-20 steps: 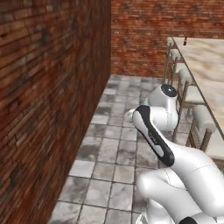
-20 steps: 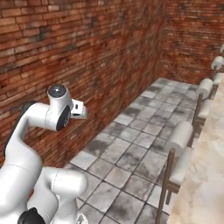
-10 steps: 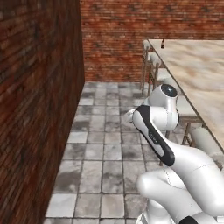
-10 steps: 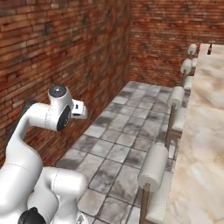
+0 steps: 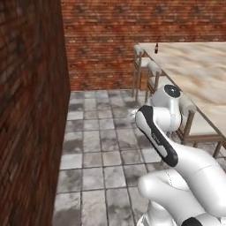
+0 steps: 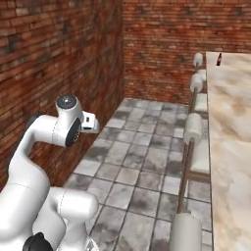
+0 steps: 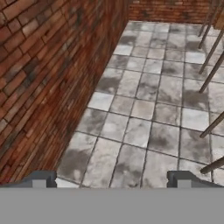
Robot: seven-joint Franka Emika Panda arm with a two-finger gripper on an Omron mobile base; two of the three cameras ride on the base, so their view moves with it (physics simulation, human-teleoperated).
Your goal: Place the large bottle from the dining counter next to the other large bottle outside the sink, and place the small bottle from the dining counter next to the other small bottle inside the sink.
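The two-finger gripper [image 7: 111,179] is gaping fully apart and carrying nothing, aimed at floor tiles while tucked for travel. A small dark bottle [image 5: 156,47] is standing near the far edge of the long beige marble dining counter [image 5: 198,75], awaiting pickup.

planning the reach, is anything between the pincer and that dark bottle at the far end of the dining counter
Yes. The row of grey-cushioned wooden stools lines the near edge of the long beige marble dining counter, between the arm's side and the small dark bottle at its far end. The open pincer points at the grey tiled floor.
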